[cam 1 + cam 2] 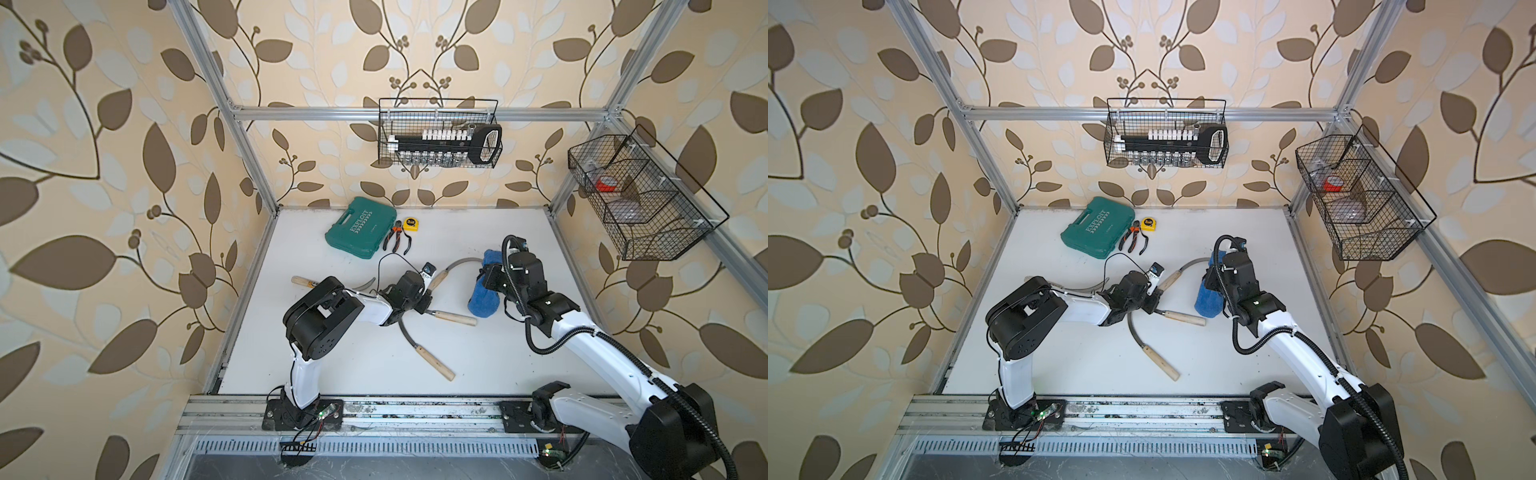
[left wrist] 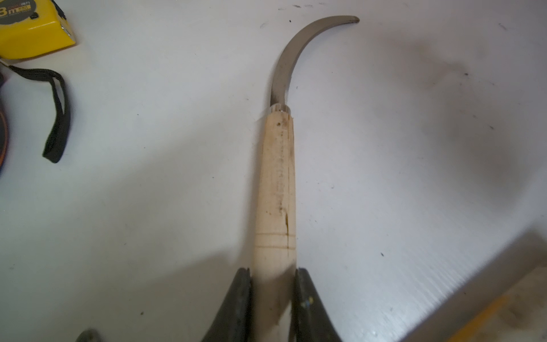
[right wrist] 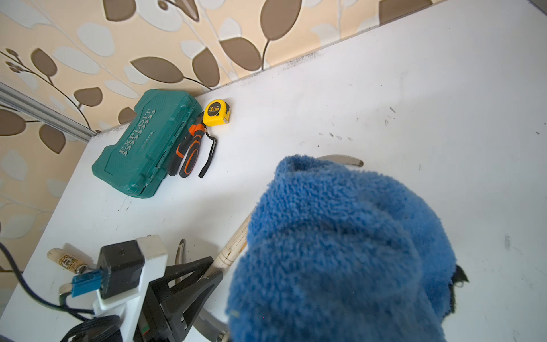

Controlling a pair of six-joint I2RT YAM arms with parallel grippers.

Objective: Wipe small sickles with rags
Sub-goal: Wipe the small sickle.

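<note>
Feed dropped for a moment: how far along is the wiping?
Done: nothing I can confirm wiped. In hand: left fingers clamp one sickle; the rag, in the right fingers, is off its blade. Left: that blade and three sickles on the table.

Heads up, you don't get a clean look at the right gripper [image 1: 487,279]. In the right wrist view the rag [image 3: 340,251] swallows it, only a black sliver [image 3: 458,277] pokes out, and the rag itself runs off the picture's edge. In both top views the rag hides the blade tip of the held sickle [image 1: 437,279]. Its handle butt is cut off in the left wrist view, along with most of the left gripper [image 2: 273,274]. The left-edge sickle [image 1: 303,281] has its middle under the left arm [image 1: 332,307]. The front sickle [image 1: 436,362] and middle sickle [image 1: 455,318] both lose their blade ends under that wrist. The tape measure [image 2: 32,28] is clipped at a corner.
</note>
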